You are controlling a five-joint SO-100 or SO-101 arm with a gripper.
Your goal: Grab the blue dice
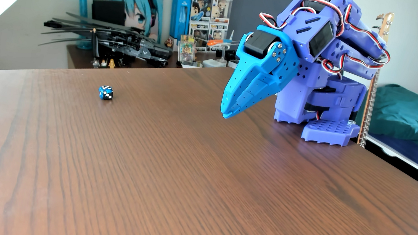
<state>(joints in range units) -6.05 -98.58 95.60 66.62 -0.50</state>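
On a brown wood-grain table [192, 181], a tiny glossy marbled blue-and-black die [105, 93] sits well left of the bright blue perforated gripper [227, 114], jaws together. Likely light, hard, slippery; grip opposite flat faces.

Marbled blue-black dice [105, 92] with white pips; bright blue gripper [227, 113]; brown woodgrain table [192, 181]

Wooden table [192, 181] bears blue dice [105, 93], arm base [327, 130].
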